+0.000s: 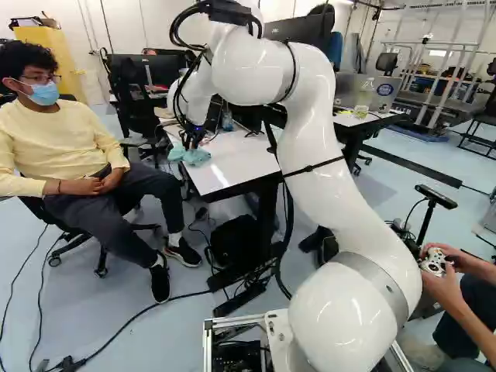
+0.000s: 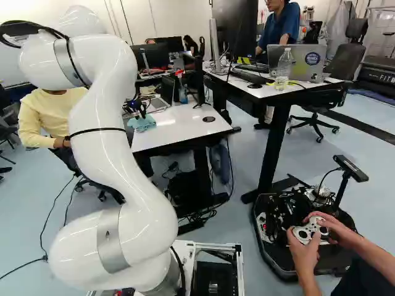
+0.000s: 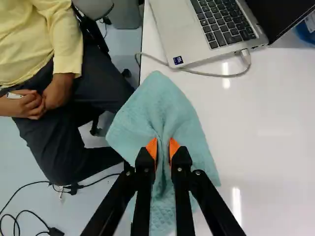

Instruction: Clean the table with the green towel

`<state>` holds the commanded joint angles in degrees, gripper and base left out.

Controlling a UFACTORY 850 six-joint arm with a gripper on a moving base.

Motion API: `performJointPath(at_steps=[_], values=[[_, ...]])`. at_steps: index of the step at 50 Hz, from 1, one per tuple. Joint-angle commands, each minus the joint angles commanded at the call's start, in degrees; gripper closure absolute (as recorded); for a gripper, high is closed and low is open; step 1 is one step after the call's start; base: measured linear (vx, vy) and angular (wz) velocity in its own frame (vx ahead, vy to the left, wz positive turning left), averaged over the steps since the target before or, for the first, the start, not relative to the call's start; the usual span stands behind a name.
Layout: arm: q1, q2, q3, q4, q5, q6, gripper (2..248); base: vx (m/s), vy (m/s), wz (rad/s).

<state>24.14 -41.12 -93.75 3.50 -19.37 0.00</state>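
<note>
gripper [image 1: 188, 145]: clamped on a bunched fold of green towel [image 3: 165, 105]; squeezed from two sides by orange pads [image 3: 151, 147]; pointed down over the bench [image 1: 232, 161]; contact of fingertips with the bench top: cannot tell
green towel: on the bench, at the edge beside the seated person [image 3: 39, 54]; partly over that edge; fanned out ahead of the gripper [image 3: 163, 147], creased toward the pads, also showing beneath the fingers
arm [image 1: 310, 139]: up from the joint at the foot, bent forward and down to the bench; left of the middle in the right base view
bench top: white, glossy; bare stretch beside the towel; round dark disc [image 2: 208, 119] near a corner
laptop [image 3: 179, 29]: open on the bench, ahead of the gripper; near the towel, apart from it
cable [image 3: 216, 75]: plugged into the laptop's side; looped between laptop and towel, out to the bench edge
bottle [image 2: 182, 92]: upright on the bench, past the towel
person: seated close beside the bench edge; yellow top; hands together in lap; off the towel
second bench [image 2: 265, 91]: at the right of the right base view; under a clear bottle [image 2: 284, 69] and a second laptop [image 2: 307, 60]
</note>
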Motion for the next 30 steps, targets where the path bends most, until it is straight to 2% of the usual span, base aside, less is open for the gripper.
performJointPath(at_steps=[19, 30], values=[[-2.93, -0.35, -0.5, 0.0, 0.0, 0.0, 199, 0.0, 0.0, 0.0], [-4.41, 0.71, 1.04, 0.0, 0.0, 0.0, 199, 0.0, 0.0, 0.0]])
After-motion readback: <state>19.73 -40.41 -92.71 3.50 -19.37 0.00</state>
